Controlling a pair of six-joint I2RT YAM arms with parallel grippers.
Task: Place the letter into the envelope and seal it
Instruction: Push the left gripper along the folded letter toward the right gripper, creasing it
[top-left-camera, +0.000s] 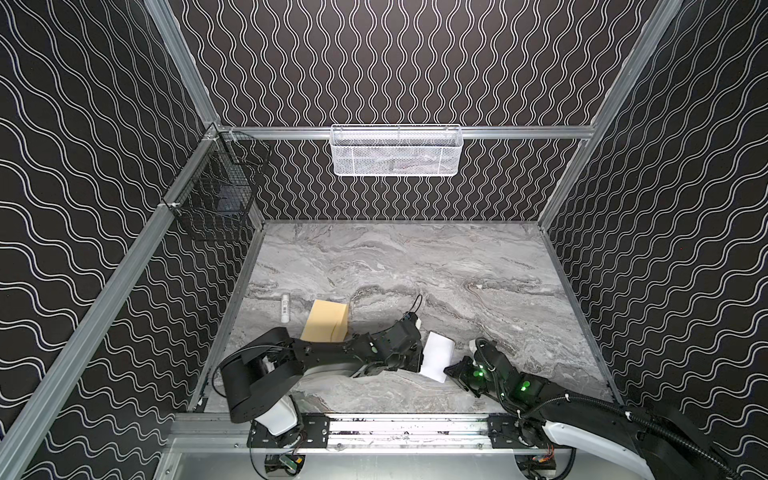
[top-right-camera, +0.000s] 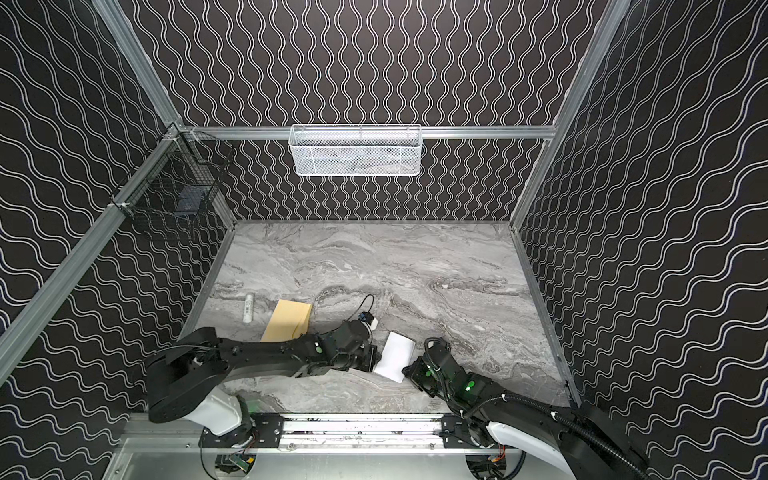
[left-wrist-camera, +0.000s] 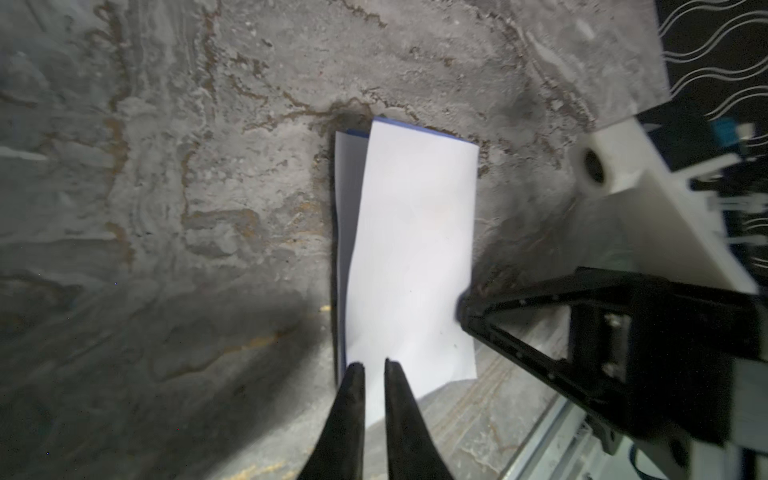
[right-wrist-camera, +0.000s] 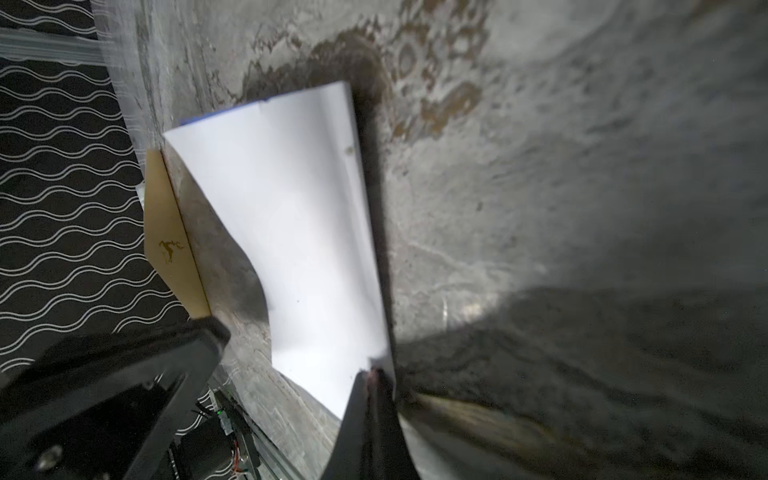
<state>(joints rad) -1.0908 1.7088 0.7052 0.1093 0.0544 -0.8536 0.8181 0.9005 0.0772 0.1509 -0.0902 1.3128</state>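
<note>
Right wrist view: my right gripper (right-wrist-camera: 371, 374) has its fingers pressed together on one corner of the letter (right-wrist-camera: 299, 228). The sheet shows its plain white back, with a thin strip of blue along the far end, and it bows up from the table (right-wrist-camera: 540, 187) away from that pinch. In the left wrist view my left gripper (left-wrist-camera: 374, 365) has its fingers slightly parted, their tips at a short edge of the sheet and white paper showing in the gap. I cannot tell whether they touch it.

In both top views the letter lies near the front middle of the table, between my two grippers. The envelope (top-left-camera: 326, 322) lies flat and well apart to the left, its near end hidden behind my left arm. A small white tube (top-left-camera: 285, 307) lies just beside it, further left. A white mesh basket (top-left-camera: 396, 149) hangs on the back wall and a black wire basket (top-left-camera: 212, 183) on the left wall.

The envelope bears a dark-gold mark (right-wrist-camera: 170, 247) that forms no readable letters. The tube's label is too small to read.
</note>
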